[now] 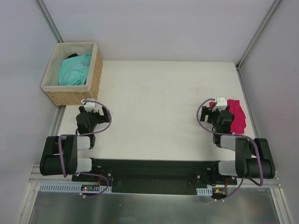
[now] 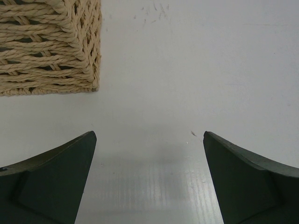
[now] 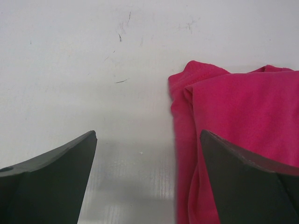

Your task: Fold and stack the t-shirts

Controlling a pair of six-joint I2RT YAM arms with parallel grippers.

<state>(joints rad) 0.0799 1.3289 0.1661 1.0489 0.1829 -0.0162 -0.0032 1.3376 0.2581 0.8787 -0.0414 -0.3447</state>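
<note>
A crimson-pink t-shirt [image 1: 237, 116] lies bunched at the right side of the table, partly under my right arm. In the right wrist view it [image 3: 243, 121] sits under and beyond the right finger. My right gripper [image 3: 148, 135] is open and empty above the shirt's left edge; it also shows in the top view [image 1: 219, 103]. A turquoise t-shirt [image 1: 74, 69] lies crumpled in the wicker basket [image 1: 96, 74] at the back left. My left gripper [image 2: 149, 135] is open and empty over bare table, just near of the basket's corner [image 2: 70, 51]; it also shows in the top view [image 1: 88, 106].
White table [image 1: 163, 107] with grey walls and metal posts on both sides. A dark item shows under the turquoise shirt in the basket. Both arm bases sit on a black rail at the near edge.
</note>
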